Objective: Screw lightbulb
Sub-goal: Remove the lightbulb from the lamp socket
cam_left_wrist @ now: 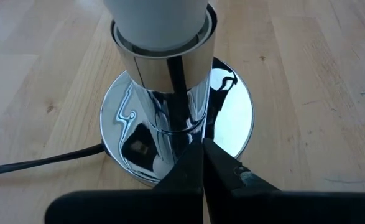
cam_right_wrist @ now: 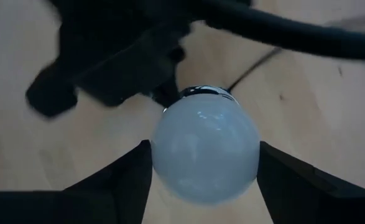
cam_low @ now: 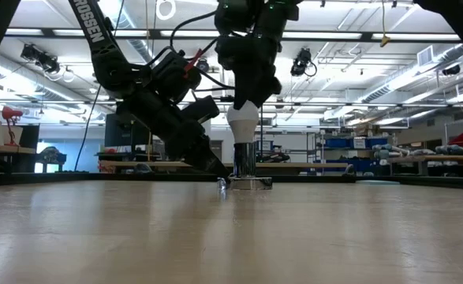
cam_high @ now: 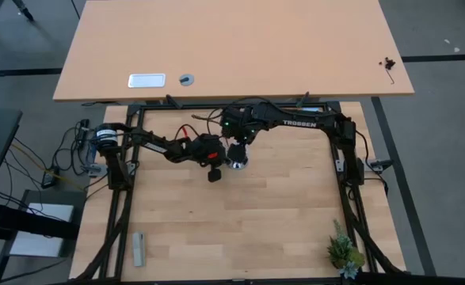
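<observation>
Here the right hand (cam_right_wrist: pixel 204 163) straddles the lightbulb (cam_right_wrist: pixel 205 147), fingers apart; left hand (cam_left_wrist: pixel 202 180) shut, empty

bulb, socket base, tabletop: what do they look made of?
Lightbulb: frosted white, matte with a soft sheen; glass or plastic, cannot tell which. Socket base: polished metal, likely chrome finish; it mirrors the gripper and cord. Cord: black, probably rubber or plastic sheath. Tabletop: light wood planks, butcher-block look, visible grain and knots; could be laminate.
</observation>
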You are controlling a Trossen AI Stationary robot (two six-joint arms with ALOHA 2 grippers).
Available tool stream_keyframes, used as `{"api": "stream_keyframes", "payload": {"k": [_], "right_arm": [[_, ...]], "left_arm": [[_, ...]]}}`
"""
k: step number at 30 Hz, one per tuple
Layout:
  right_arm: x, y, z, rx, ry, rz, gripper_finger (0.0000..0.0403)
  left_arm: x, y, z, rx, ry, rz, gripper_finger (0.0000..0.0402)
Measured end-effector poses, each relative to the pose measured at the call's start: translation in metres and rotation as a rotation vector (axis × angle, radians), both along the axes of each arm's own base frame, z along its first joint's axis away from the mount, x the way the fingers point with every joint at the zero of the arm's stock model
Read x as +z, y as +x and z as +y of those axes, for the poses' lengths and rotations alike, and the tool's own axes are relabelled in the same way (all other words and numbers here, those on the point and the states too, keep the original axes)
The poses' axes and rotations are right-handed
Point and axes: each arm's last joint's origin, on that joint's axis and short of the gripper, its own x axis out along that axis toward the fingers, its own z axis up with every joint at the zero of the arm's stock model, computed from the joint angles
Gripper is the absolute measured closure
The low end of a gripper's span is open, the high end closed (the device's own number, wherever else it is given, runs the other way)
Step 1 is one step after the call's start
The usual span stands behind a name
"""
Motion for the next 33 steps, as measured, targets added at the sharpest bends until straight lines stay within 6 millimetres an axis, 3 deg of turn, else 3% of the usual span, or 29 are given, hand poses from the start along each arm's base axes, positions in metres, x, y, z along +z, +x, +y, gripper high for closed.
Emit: {"api": "stream_keyframes", "payload": {"k": [8, 12, 22, 29, 33], "right_arm": [[0.0, 0.0, -0.003, 0.595, -0.167, 0.0, 0.0136], [0.001, 0.001, -0.002, 0.649, -0.194, -0.007, 0.0129], [0.029, 0.004, 0.015, 0.467, -0.188, -0.03, 0.0105], [0.037, 0.005, 0.018, -0.039, -0.065, -0.069, 0.0104], [0.034, 0.004, 0.018, -0.159, -0.029, -0.056, 0.0104]], "left_arm": [[0.0, 0.0, 0.0, -0.005, 0.001, 0.003, 0.0401], [0.0, 0.0, 0.0, -0.008, 0.001, 0.004, 0.0401], [0.0, 0.0, 0.0, -0.01, 0.004, 0.003, 0.0401], [0.0, 0.0, 0.0, -0.009, 0.004, 0.004, 0.0401], [0.0, 0.0, 0.0, -0.007, 0.003, 0.004, 0.0401]]}}
